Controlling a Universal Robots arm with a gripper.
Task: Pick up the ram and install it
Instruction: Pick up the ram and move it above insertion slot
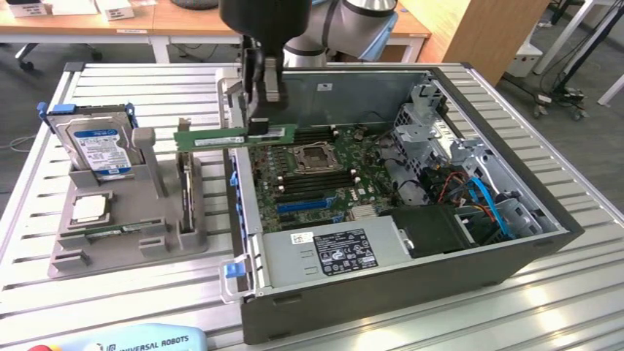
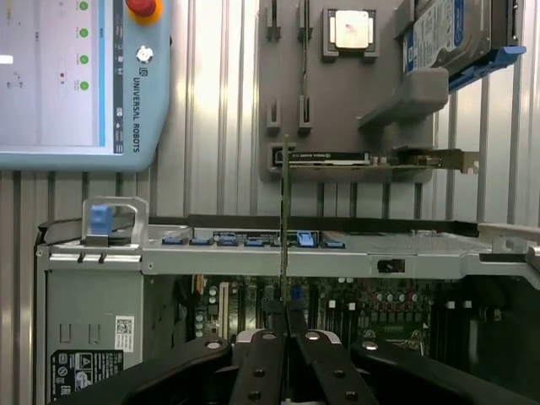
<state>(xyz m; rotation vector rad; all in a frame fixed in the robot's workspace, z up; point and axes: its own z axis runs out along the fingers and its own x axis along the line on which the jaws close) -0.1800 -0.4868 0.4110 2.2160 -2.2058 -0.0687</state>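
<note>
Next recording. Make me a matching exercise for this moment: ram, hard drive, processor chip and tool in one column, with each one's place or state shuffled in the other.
Things:
1. ram
2. hard drive
3. processor chip
4. tool

Places or states:
A. lying flat on the grey holder
B. shut, gripping the ram
C. propped on edge in the grey holder
D. held in the air above the side wall of the open computer case

Pairs: 1-D, 2-C, 3-A, 4-B
</note>
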